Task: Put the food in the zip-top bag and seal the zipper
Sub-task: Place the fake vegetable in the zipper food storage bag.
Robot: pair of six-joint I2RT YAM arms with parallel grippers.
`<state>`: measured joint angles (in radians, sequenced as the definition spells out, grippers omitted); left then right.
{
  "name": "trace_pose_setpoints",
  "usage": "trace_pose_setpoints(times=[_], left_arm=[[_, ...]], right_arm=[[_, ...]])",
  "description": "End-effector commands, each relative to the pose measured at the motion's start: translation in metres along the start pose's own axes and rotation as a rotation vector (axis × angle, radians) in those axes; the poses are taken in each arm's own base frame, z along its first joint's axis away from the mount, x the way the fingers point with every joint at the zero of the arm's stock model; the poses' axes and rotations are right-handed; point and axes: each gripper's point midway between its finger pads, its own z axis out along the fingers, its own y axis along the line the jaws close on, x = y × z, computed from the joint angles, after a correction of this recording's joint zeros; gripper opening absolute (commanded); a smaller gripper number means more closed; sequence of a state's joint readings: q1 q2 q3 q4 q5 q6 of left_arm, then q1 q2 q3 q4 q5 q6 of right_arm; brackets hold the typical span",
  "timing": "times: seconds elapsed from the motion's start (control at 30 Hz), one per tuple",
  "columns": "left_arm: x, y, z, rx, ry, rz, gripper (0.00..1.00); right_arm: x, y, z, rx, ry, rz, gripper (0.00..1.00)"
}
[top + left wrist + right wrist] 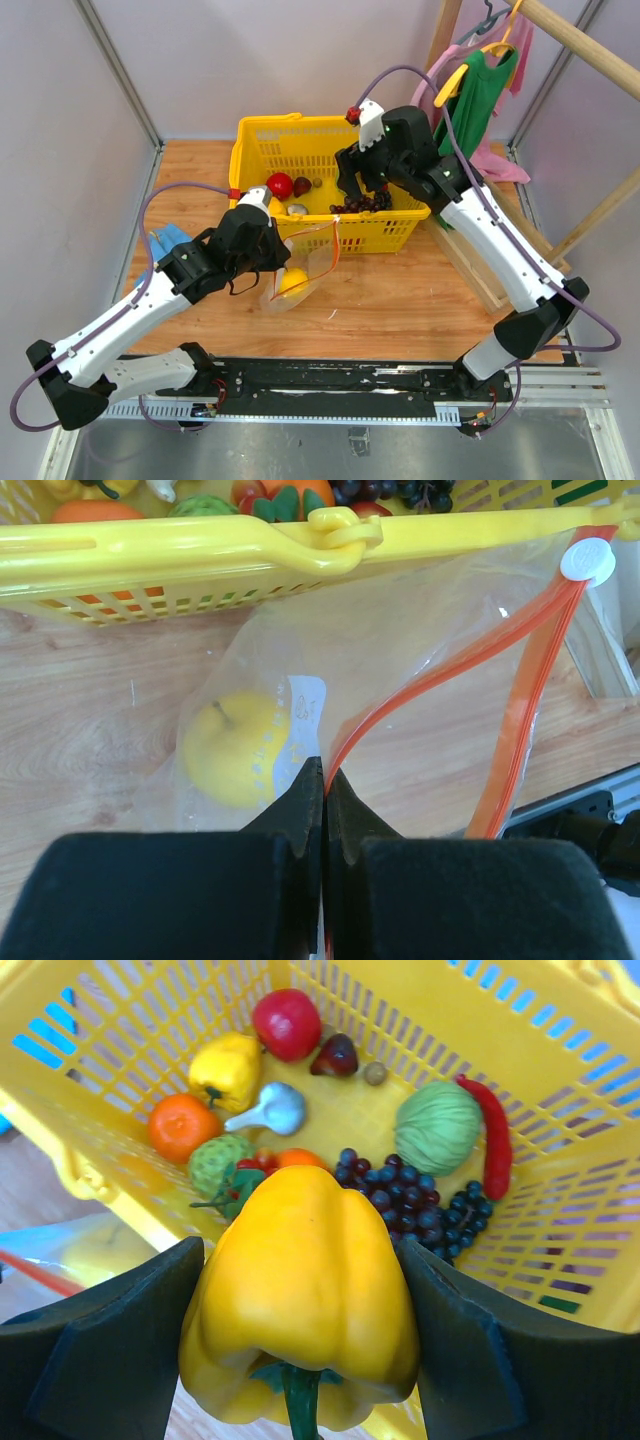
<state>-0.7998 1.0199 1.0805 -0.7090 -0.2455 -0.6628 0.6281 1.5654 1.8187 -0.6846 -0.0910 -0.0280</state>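
From above, my left gripper [272,245] was pinched shut on the zip-top bag [312,262], which it held up above the table [420,300] just in front of the yellow basket [262,130]. A round yellow fruit [293,283] sat in the bag at the pouch's six o'clock end. My right gripper [352,185] hung over the basket, at one o'clock from the bag.

In the left wrist view, my fingers [305,795] met tight at six o'clock, clamped on the red-orange zipper [440,670]. The strip ran off toward two o'clock to its whitish slider [588,560], which lay against the basket's rim [200,545]. The yellow fruit [235,748] lay inside the clear plastic, at nine o'clock from my fingertips.

In the right wrist view, my right gripper [300,1295] stood wide, its two pads pressed on either side of the yellow bell pepper [300,1240], stem pointing to six o'clock. Beyond it, toward twelve, the basket held more food: an orange [180,1125], a red apple [288,1022], grapes [410,1195] and a red chilli [492,1135].
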Motion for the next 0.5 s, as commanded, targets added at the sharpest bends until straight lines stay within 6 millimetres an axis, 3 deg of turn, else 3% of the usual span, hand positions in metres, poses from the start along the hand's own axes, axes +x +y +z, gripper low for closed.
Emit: trace_pose_setpoints(times=[0.0,0.3,0.47], left_arm=[[-0.007,-0.002,0.000,0.012,-0.037,-0.031,0.00],[-0.003,0.002,0.002,0.006,-0.031,-0.035,0.00],[-0.002,0.003,0.001,0.001,-0.031,-0.034,0.00]], right_arm=[[-0.010,0.033,0.003,-0.141,-0.079,0.026,0.51],[0.020,0.051,0.043,-0.232,-0.038,0.082,0.50],[0.021,0.058,0.059,-0.272,-0.044,0.111,0.50]])
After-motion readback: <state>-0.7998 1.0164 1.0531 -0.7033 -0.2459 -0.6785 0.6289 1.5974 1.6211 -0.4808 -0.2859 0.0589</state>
